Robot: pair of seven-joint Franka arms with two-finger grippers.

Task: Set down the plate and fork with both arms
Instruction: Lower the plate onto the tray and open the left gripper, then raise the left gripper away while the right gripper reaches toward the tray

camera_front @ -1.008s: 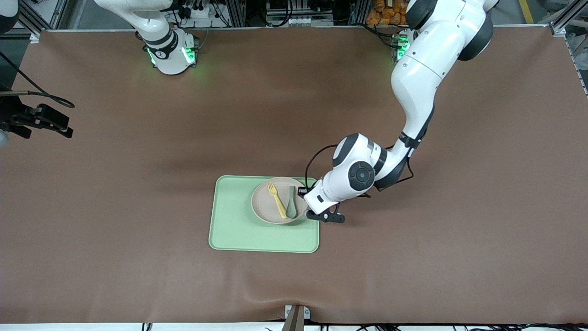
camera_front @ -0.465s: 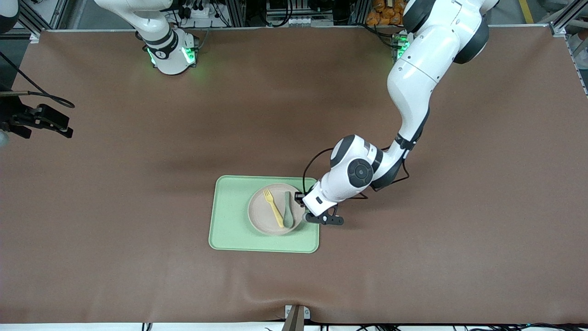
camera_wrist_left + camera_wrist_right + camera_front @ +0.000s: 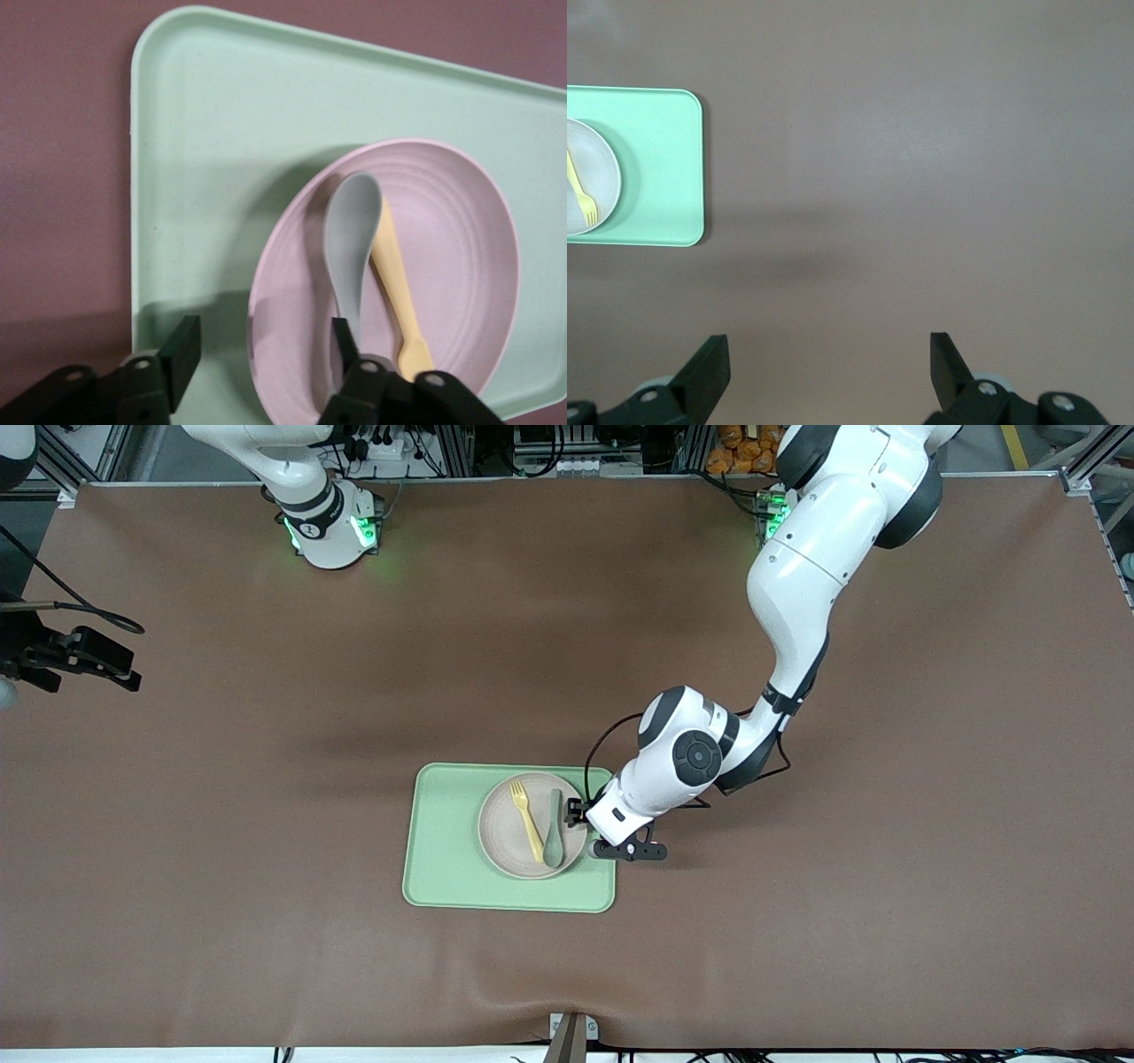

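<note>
Green tray [image 3: 452, 868] under plate [image 3: 505, 846] with fork [image 3: 528, 824], spoon [image 3: 555, 834]; left pincer [image 3: 588, 834] wide.

Plate and fork at the left gripper's open jaws

The round beige plate [image 3: 532, 838] lay flat, its rim edge sitting between the spread fingers of the left gripper [image 3: 261, 354]. The pale-yellow fork [image 3: 529, 824] rested inside the plate, tines pointing toward the jaws, tine end close by one finger.
</note>
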